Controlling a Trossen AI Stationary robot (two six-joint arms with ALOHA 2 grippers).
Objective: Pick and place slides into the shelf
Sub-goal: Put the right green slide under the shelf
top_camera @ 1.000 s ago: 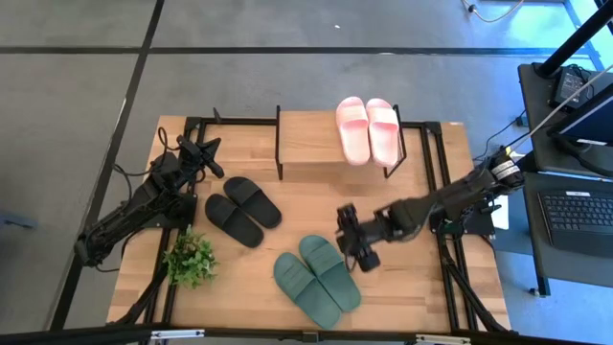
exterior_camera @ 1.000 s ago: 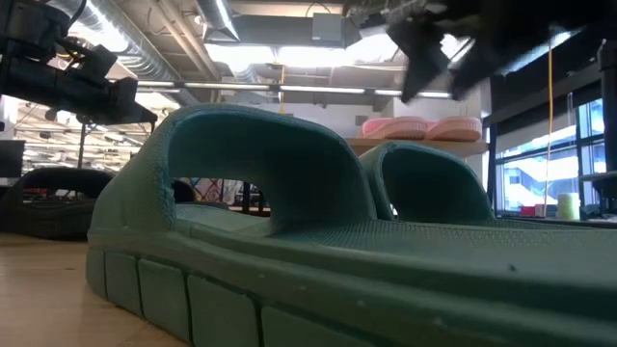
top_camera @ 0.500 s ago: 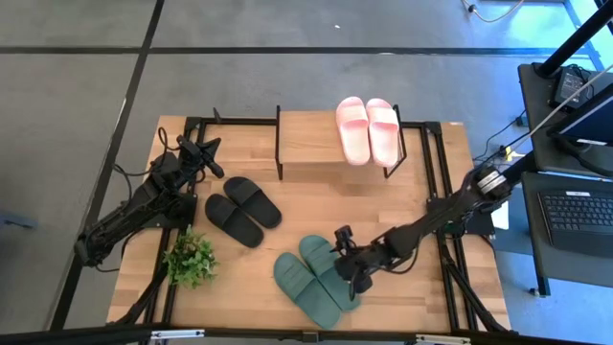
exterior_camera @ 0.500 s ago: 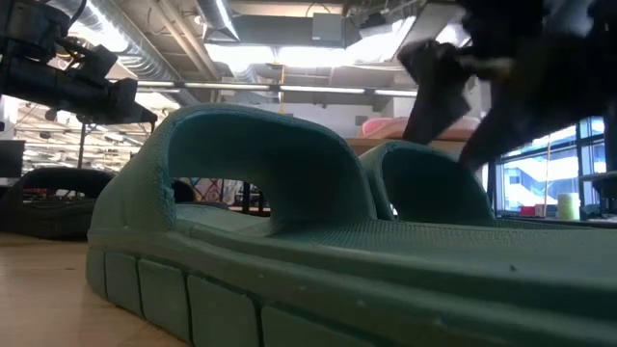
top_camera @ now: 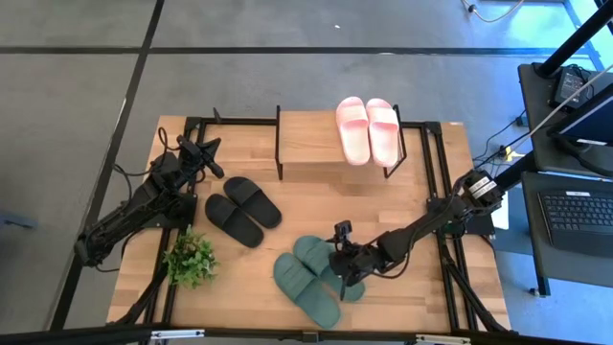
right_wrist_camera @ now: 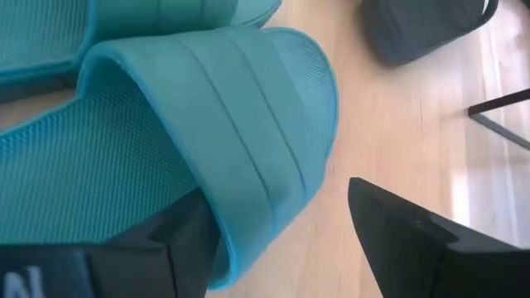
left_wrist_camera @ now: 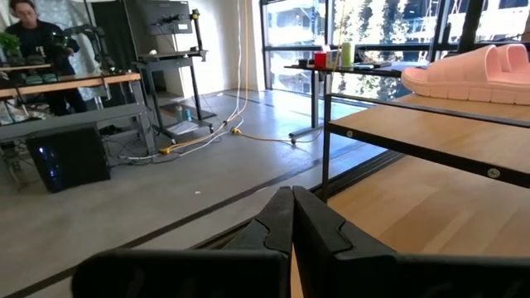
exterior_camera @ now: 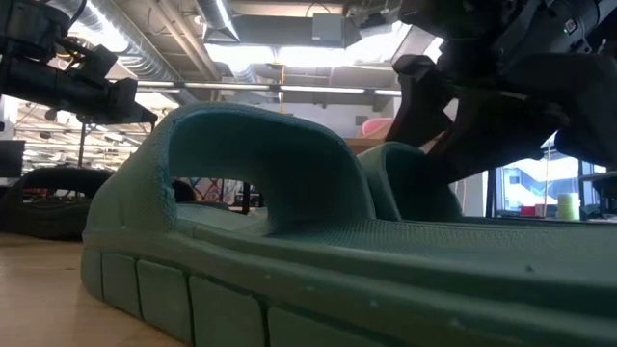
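One gripper [top_camera: 347, 271] low astride green slide [top_camera: 326, 263]

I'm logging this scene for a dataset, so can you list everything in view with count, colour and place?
pink slides: two, pale pink, side by side on the right part of the shelf top.
black slides: two, black, on the table left of centre.
green slides: two, dark green, near the table's front edge; one has a finger under its strap.
shelf: one, light wood on black frame, at the table's back.
plant: one, green, front left of the table.
table: one, light wood.
laptop: one, dark, on a side desk at right.
left gripper: shut, idle at the table's left.
right gripper: open, straddling a green slide's strap.
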